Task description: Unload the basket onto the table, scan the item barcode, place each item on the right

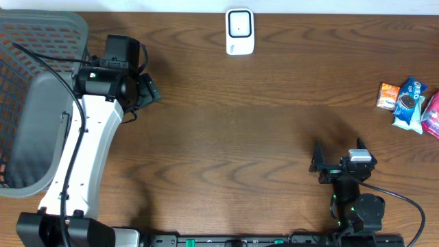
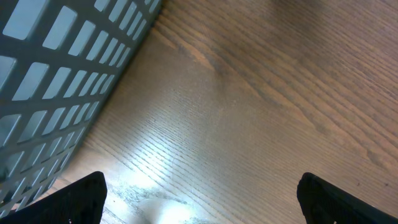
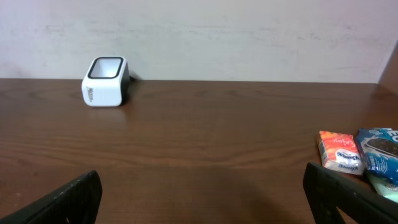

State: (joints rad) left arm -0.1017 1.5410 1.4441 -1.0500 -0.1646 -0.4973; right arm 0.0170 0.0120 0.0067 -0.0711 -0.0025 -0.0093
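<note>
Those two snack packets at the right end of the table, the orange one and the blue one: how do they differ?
Colour: the orange packet is orange and white, the blue packet blue with a dark cookie pictured. Size: the orange packet is shorter, the blue packet longer. Place: the orange packet lies on the blue packet's side nearer the white scanner. Both lie side by side on the wooden table.
</note>
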